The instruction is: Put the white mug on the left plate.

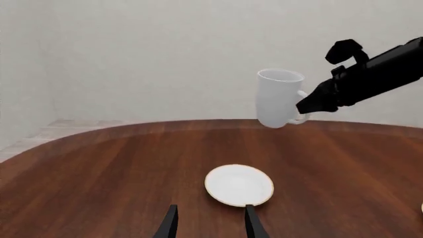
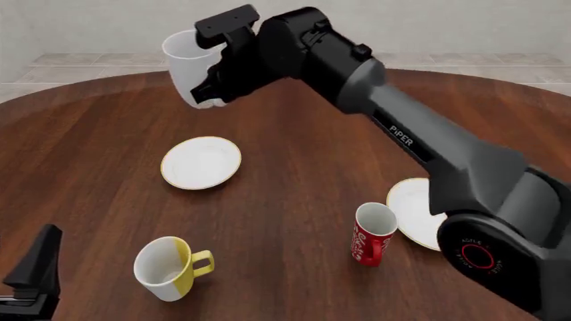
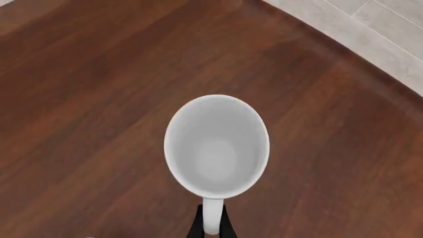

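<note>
Reaching across the wooden table, the right gripper is clamping the empty white mug by its handle, upright in the air beyond the bare left plate. The left gripper is showing parted fingertips, mostly cut off.

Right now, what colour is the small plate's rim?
Golden-yellow, a thin line round the white left plate; it shows best in the front view.

Plain white mug upright in midair (handle pinched), beyond the gold-rimmed left plate.
</note>
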Robot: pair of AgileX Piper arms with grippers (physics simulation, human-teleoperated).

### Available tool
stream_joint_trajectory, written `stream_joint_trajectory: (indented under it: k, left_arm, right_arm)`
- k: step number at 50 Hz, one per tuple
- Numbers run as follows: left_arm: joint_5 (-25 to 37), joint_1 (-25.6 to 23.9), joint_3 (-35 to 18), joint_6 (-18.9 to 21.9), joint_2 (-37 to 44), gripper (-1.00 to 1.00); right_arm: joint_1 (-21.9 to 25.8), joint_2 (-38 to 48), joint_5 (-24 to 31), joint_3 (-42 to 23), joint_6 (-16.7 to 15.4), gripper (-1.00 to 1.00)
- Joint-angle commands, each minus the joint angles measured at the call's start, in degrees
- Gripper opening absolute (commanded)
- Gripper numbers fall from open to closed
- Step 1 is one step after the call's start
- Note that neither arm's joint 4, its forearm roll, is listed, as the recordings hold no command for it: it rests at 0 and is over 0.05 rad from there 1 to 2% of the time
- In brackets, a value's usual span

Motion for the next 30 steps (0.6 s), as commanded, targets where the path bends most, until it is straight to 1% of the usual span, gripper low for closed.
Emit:
stream_joint_trajectory:
  k: [1,2,6,10,13,18,30]
  left_arm:
    - [-0.12,0.36,-0.36,-0.19,0.0,1.0]
    - [-0.12,0.35,-0.41,-0.2,0.0,1.0]
    - [-0.16,0.34,-0.4,-0.19,0.0,1.0]
    - [-0.19,0.1,-0.32,-0.14,0.0,1.0]
    - [-0.27,0.03,-0.18,-0.02,0.0,1.0]
    - [-0.21,-0.04,-0.27,-0.1,0.0,1.0]
    - [-0.05,-0.31,-0.37,-0.17,0.0,1.0]
  right_arm:
    - [-0.1,9.01,5.97,-14.77,2.32,-1.0]
    - [-0.4,10.33,6.63,-16.66,3.06,-1.0]
    - [-0.54,13.0,7.82,-20.31,3.23,-1.0]
    - [-0.68,16.5,10.5,-26.72,3.63,-1.0]
    - [-0.59,18.29,11.83,-30.04,4.26,-1.0]
    - [-0.89,19.35,12.18,-31.38,4.46,-1.0]
    - [-2.75,21.5,10.98,-31.5,5.27,-1.0]
